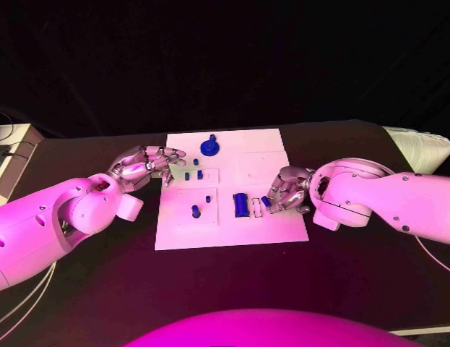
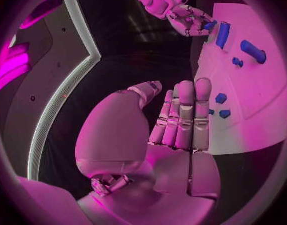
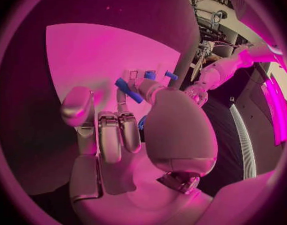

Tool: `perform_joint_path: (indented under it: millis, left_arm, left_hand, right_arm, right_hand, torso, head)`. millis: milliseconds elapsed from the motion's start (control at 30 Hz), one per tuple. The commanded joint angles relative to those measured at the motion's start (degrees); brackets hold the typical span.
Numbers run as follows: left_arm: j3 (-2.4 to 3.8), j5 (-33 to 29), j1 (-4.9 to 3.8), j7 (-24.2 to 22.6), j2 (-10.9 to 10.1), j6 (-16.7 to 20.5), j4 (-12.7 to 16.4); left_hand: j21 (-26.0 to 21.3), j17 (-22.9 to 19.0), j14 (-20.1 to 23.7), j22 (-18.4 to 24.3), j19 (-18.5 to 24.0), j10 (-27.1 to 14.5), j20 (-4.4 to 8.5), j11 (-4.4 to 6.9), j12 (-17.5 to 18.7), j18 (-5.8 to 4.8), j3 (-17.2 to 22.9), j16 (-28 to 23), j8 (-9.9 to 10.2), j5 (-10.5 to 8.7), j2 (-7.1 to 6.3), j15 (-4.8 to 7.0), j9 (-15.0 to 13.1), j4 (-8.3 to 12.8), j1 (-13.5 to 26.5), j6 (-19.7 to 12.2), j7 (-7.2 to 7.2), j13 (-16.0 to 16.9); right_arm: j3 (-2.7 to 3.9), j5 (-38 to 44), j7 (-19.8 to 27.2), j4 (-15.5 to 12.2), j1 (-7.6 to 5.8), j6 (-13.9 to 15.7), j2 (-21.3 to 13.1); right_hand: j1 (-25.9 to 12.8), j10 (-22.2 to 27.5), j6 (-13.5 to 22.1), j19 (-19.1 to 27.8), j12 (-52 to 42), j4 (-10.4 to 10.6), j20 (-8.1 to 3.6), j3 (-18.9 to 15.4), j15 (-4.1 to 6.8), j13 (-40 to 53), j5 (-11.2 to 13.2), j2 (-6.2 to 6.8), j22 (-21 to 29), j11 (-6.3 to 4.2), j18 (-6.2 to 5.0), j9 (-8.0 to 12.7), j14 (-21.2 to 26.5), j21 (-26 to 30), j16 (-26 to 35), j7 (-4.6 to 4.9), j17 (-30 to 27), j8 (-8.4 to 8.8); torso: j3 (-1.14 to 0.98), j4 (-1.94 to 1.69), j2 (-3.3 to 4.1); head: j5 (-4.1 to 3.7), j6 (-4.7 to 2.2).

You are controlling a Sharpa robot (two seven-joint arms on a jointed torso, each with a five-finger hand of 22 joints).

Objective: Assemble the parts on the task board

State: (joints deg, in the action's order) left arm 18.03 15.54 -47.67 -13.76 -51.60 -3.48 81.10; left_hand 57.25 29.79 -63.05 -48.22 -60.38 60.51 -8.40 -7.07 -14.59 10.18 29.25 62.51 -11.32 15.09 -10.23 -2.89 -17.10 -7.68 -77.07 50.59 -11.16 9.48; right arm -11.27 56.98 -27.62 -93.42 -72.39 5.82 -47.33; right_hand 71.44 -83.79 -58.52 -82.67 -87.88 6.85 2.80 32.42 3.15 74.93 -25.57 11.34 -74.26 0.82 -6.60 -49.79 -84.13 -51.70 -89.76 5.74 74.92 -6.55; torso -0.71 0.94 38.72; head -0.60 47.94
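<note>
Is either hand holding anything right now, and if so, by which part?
The left hand holds nothing, fingers apart beside the task board. The right hand has its fingers at a blue part, but a firm hold cannot be told.

Left hand [image 1: 146,163] empty, right hand [image 1: 288,190] curled

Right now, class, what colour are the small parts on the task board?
Blue. The parts on the white task board show best in the head view.
</note>
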Motion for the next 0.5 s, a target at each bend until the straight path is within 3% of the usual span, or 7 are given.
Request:
perform_joint_path:
  millis: [33, 233, 367, 500]
  left_arm:
    - [0.03, -0.3, 0.02, -0.1, 0.1, -1.3, 0.2]
    - [0.03, -0.3, 0.02, 0.0, -0.1, -1.3, 0.2]
    - [0.03, -0.3, 0.02, 0.0, -0.1, -1.4, 0.2]
    - [0.03, -0.3, 0.02, 0.1, -0.1, -1.4, 0.2]
  left_hand:
    - [-0.1, 0.1, -0.2, 0.0, 0.2, 0.0, 0.15, -0.03, -0.3, -0.60, 0.0, 0.3, -0.2, 0.06, 0.38, 0.10, 0.1, -0.2, 0.2, -0.5, 0.02, 0.1]
    - [-0.1, 0.1, -0.2, 0.0, 0.2, 0.0, 0.15, -0.03, -0.3, -0.60, 0.0, 0.3, -0.2, 0.06, 0.38, 0.10, 0.1, -0.2, 0.2, -0.5, 0.02, 0.1]
    - [-0.1, 0.1, -0.2, 0.0, 0.2, 0.0, 0.15, -0.03, -0.3, -0.60, 0.0, 0.3, -0.2, 0.06, 0.38, 0.10, 0.1, -0.2, 0.2, -0.5, 0.02, 0.1]
    - [-0.1, 0.1, -0.2, 0.0, 0.2, 0.0, 0.15, -0.03, -0.3, -0.60, 0.0, 0.3, -0.2, 0.06, 0.38, 0.10, 0.1, -0.2, 0.2, -0.5, 0.02, 0.1]
  right_arm:
    - [-0.13, -0.9, -0.1, 0.7, 0.22, -0.9, 0.6]
    - [-0.25, -0.2, -0.2, 1.3, 0.46, -0.7, 1.3]
    - [-0.27, 0.2, -0.1, 1.4, 0.52, -0.5, 1.6]
    - [-0.28, 0.3, -0.1, 1.4, 0.54, -0.8, 1.6]
  right_hand:
    - [-1.3, -4.6, -0.3, 0.2, 0.3, 0.0, 0.26, -0.2, -0.34, 13.2, 1.3, 0.02, 0.1, 0.23, 0.52, -0.5, -5.8, 0.5, -0.1, -0.13, 14.6, -0.10]
    - [-4.8, -4.6, -0.7, 0.3, 0.4, 1.6, 0.32, -1.9, -0.38, 13.1, 2.8, 0.44, 0.2, 0.25, 0.49, -0.4, -5.7, 1.0, 0.0, -0.18, 14.5, -0.09]
    - [-6.9, -4.6, -1.3, 0.2, 0.4, 3.1, 0.24, -3.6, -0.22, 13.1, 6.1, 0.51, 0.2, 0.02, 0.45, -0.4, -5.7, 1.2, 0.0, -0.47, 14.5, -0.31]
    - [-7.7, -4.6, -1.6, 0.2, 0.5, 3.9, 0.17, -4.3, -0.13, 13.1, 7.3, 0.44, 0.3, -0.09, 0.42, -0.4, -5.7, 1.5, 0.0, -0.61, 14.5, -0.50]
  torso:
    - [-0.04, -0.13, 0.05]
    - [-0.04, 0.00, 0.03]
    - [-0.09, -0.02, 0.03]
    - [-0.10, 0.00, 0.03]
  head:
    - [0.10, 0.01]
    - [0.24, 0.05]
    - [0.28, 0.06]
    - [0.30, 0.16]
